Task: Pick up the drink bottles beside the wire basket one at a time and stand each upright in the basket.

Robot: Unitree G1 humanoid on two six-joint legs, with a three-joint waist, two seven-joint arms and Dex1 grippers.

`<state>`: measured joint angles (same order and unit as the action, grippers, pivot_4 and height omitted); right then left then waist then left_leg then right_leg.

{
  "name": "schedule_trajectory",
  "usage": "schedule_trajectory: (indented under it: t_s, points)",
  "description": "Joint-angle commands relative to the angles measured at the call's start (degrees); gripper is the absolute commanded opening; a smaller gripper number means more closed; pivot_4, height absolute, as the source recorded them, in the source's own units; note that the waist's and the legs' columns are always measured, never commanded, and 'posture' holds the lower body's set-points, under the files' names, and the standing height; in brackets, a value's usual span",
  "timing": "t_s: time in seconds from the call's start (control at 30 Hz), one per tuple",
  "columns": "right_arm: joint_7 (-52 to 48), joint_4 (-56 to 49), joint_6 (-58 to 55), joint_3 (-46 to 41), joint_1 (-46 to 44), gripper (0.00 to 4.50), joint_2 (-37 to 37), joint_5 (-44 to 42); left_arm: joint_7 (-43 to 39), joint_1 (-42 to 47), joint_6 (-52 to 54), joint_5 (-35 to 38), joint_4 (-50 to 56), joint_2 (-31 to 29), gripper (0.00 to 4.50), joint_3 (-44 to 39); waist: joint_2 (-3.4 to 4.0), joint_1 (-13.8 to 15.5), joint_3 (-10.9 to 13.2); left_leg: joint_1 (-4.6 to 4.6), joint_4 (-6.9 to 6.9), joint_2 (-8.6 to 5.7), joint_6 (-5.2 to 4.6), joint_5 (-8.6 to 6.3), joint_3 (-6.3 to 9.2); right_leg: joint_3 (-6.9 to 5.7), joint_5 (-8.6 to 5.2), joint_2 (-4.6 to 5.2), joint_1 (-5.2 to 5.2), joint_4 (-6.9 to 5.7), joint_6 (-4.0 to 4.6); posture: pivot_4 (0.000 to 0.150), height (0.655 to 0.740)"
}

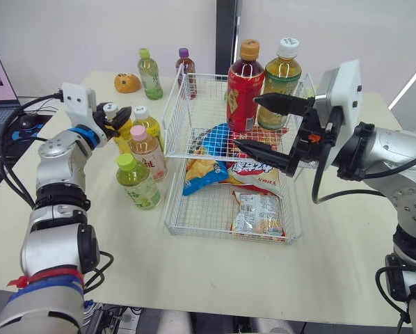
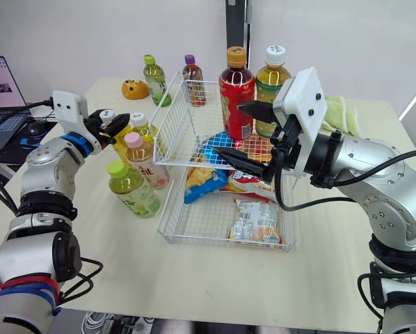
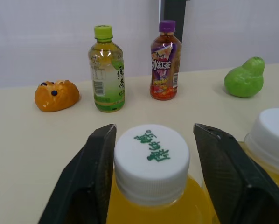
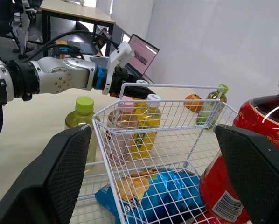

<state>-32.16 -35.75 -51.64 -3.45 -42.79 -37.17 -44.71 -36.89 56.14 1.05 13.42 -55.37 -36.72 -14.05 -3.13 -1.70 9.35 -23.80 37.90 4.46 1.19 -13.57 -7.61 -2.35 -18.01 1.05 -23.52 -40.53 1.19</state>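
Left eye view, wire basket (image 1: 177, 120) w/ red bottle (image 1: 245, 94) + amber bottle (image 1: 280, 87) upright, snack bags (image 1: 257, 213), left fingers (image 3: 90, 179) part-open round cap of yellow bottle (image 3: 153, 207), right fingers (image 1: 277, 104) wide over basket.

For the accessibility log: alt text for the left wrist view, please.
The left gripper, open, straddles the white-capped yellow drink bottle. Beyond stand a green-capped bottle and a purple-capped bottle, with an orange toy and a green pear on the table.

- Left arm (image 1: 55, 167) rises bent along the table's (image 1: 194, 271) left edge; left gripper (image 1: 119, 117) points forward, fingers slightly parted.
- Right arm (image 1: 382, 149) reaches in from the right edge; right gripper (image 1: 246, 122) has its fingers spread wide.
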Motion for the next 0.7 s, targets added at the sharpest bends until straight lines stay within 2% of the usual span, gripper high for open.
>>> schedule_trajectory:
  t_s: [0.03, 0.2, 0.37, 0.47, 0.57, 0.7]
  points:
    - [0.29, -1.89, 0.46, -2.02, -1.14, 4.5, -0.78, -1.52, -0.23, 1.85, -0.98, -0.03, -0.95, -0.81, 1.39, -0.79, 0.0, 0.05, 0.0, 0.0, 0.0, 0.0, 0.0, 0.0, 0.0, 0.0, 0.0, 0.0, 0.0, 0.0, 0.0, 0.15, 0.74]
    - [0.32, -1.39, 0.96, -1.71, -1.41, 4.5, -0.88, -2.02, -1.09, 1.13, -1.31, 0.3, -0.16, -1.38, 1.37, -1.2, 0.0, 0.03, 0.0, -0.01, 0.0, -0.01, 0.0, 0.0, 0.0, 0.0, 0.0, 0.0, 0.0, 0.0, 0.0, 0.15, 0.74]
    - [-0.34, -0.52, 1.61, -1.71, -1.21, 4.5, -1.07, -1.77, -6.84, 2.86, 2.12, 1.38, 5.15, -4.41, 1.37, -0.8, -0.04, -0.02, 0.03, -0.05, 0.0, 0.0, 0.0, 0.0, 0.0, -0.01, 0.0, 0.0, -0.04, 0.0, 0.0, 0.15, 0.74]
    - [-1.34, 0.36, 2.05, -2.27, -1.16, 4.5, -1.81, -1.71, -16.17, 10.43, 12.14, 2.99, 9.12, -10.9, 1.37, 0.35, -0.29, -0.09, 0.16, -0.26, 0.03, 0.03, 0.02, 0.01, 0.0, -0.01, 0.0, -0.05, -0.27, -0.05, 0.0, 0.15, 0.74]
    - [-2.3, 1.87, 2.86, -1.87, -1.47, 4.5, -2.32, -1.14, -26.98, 19.69, 21.61, 3.23, 9.02, -15.66, 1.37, 3.39, -0.51, -0.02, 0.28, -0.88, 0.21, 0.04, 0.07, 0.05, 0.05, -0.05, 0.0, -0.09, -0.87, -0.25, 0.0, 0.15, 0.74]
    - [-3.58, 3.99, 4.61, -0.81, -2.3, 4.5, -2.06, 0.1, -34.31, 32.86, 25.66, 1.99, 3.58, -16.83, 1.37, 5.97, -0.44, 0.2, 0.31, -0.91, 0.16, -0.05, 0.07, 0.05, 0.02, -0.03, -0.02, -0.03, -0.87, -0.1, -0.03, 0.15, 0.74]
